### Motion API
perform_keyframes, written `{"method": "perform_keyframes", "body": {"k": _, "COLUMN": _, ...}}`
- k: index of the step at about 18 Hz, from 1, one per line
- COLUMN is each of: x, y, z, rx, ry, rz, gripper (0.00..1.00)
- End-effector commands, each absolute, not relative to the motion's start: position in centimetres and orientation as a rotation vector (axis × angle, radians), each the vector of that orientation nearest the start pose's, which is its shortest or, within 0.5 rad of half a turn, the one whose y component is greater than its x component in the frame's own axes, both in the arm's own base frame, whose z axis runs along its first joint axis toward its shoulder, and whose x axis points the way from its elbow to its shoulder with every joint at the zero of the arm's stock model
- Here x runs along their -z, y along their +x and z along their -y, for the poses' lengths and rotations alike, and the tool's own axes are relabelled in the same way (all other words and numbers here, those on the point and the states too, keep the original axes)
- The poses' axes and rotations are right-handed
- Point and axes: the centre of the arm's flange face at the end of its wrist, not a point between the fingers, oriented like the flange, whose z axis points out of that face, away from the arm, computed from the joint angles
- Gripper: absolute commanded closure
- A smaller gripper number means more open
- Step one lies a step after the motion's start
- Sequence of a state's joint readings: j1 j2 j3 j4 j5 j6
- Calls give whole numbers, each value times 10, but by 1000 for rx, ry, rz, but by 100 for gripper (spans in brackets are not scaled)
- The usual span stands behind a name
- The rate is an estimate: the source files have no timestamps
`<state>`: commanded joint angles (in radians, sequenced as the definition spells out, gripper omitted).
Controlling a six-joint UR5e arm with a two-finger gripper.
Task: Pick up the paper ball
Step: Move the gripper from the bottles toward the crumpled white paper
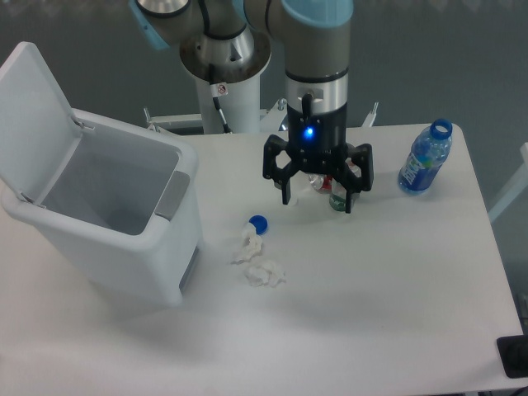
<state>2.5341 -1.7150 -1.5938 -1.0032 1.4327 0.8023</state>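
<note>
In the fixed camera view, the end effector (318, 198) hangs over the white tabletop (396, 297) with its two black fingers spread wide and nothing between them. Behind it, partly hidden, stands something small with red and green on it; what it is cannot be told. The paper ball (259, 264) lies on the tabletop, forward and to the left of the end effector and apart from it: a lumpy white wad with two loose lobes. The blue bottle cap (258, 223) sits just beside its upper lobe. An open white bin (115, 223) stands to the left, and a blue water bottle (426, 158) near the right edge.

The likely risks: the fingers may close on one lobe only, so the loose paper slips free, or they may catch the cap, which lies so close. White paper on white tabletop also makes its edges hard to judge.
</note>
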Motion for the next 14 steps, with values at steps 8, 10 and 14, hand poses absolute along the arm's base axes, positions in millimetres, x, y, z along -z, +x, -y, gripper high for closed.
{"method": "perform_keyframes", "body": {"k": 8, "x": -434, "y": -388, "z": -465, "rx": -285, "ry": -2820, "rz": 174, "gripper": 0}}
{"method": "perform_keyframes", "body": {"k": 10, "x": -424, "y": -384, "z": -471, "rx": -266, "ry": -2833, "rz": 163, "gripper": 0}}
{"method": "perform_keyframes", "body": {"k": 14, "x": -375, "y": -381, "z": -487, "rx": -171, "ry": -2898, "rz": 127, "gripper": 0}}
